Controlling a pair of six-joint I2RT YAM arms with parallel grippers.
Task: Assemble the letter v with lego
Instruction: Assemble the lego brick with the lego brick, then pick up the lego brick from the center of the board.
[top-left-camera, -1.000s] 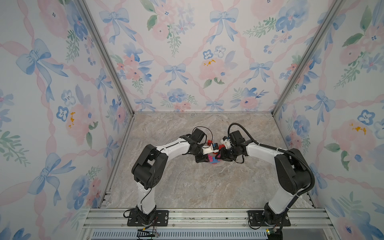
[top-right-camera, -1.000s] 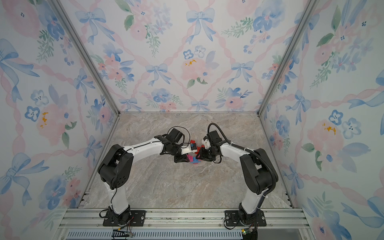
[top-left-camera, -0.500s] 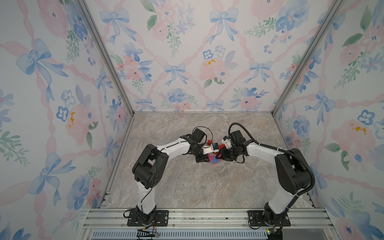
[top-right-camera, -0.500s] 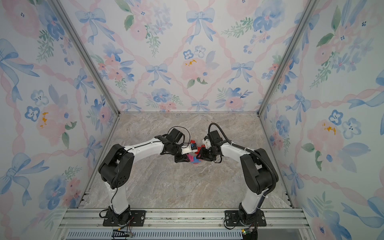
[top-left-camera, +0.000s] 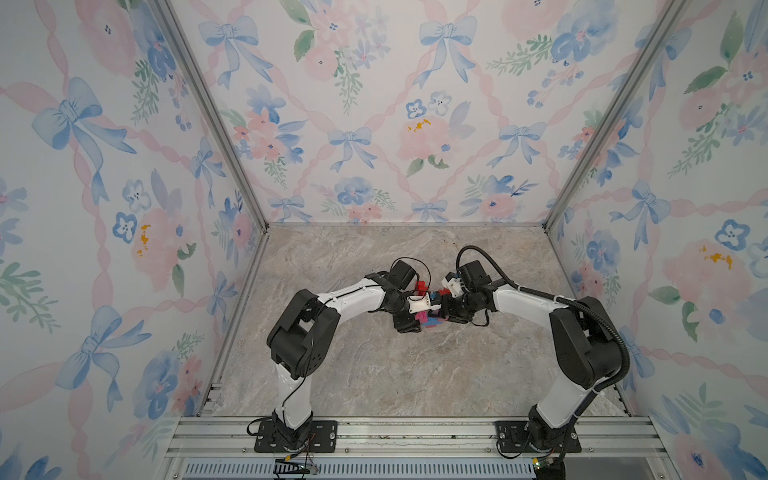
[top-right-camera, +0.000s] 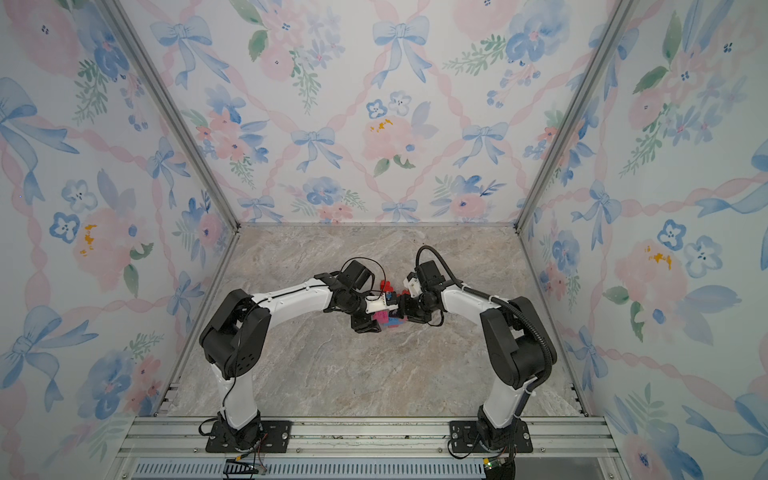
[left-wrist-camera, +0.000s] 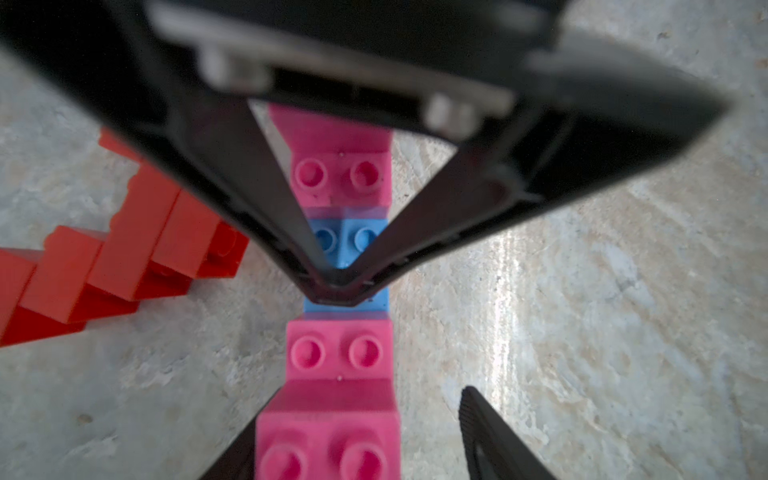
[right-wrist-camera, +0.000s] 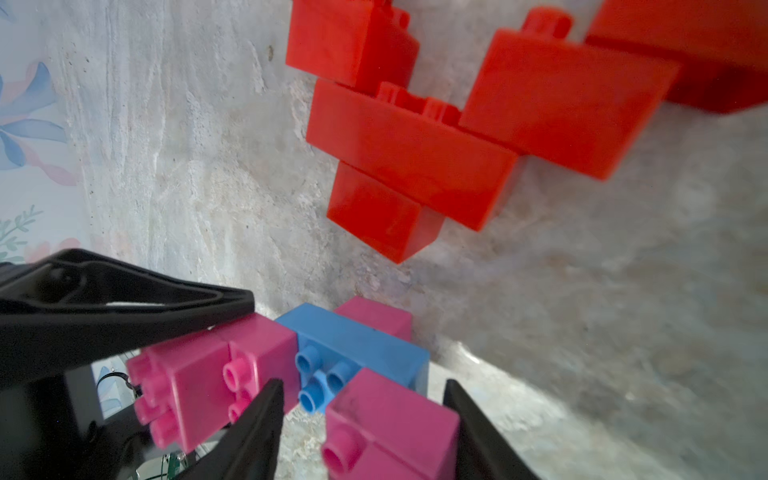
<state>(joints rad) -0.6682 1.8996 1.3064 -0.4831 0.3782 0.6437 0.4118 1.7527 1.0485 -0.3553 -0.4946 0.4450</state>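
- Enclosure: wallpapered walls (top-left-camera: 374, 124) close the L, back and R sides of the marble table (top-left-camera: 374, 374). The near edge is an alu rail (top-left-camera: 415, 432) w/ both arm bases bolted on.
- Room: bare tabletop lies on every side of the work spot, widest twd the rail and the back wall. It is tightest at the sides, where each elbow stands nearest its wall.
- Arms, 2: left arm (top-left-camera: 353, 297) and right arm (top-left-camera: 528, 301) arch inward, wrists nearly nose to nose at mid-table.
- Task piece: the lego (top-left-camera: 428, 318) sits betw. the two wrists, well apart from all edges.
- left gripper (left-wrist-camera: 370, 392): jaws parted, straddling a pink end brick. One finger (left-wrist-camera: 490, 436) stands off w/ table showing in the gap, so not clamped.
- right gripper (right-wrist-camera: 363, 382): jaws parted round the opposite pink end. A gap shows beside one finger (right-wrist-camera: 266, 415).
- Counts:
  - red bricks (right-wrist-camera: 407, 153): 5 countable, joined in steps, just beyond the pink/blue piece w/ a strip of table betw.
  - pink bricks (right-wrist-camera: 390, 424): 3 clear in the right wrist view; can't tell if more.
  - blue brick (right-wrist-camera: 361, 345): 1, in the middle, touching the pink ones.
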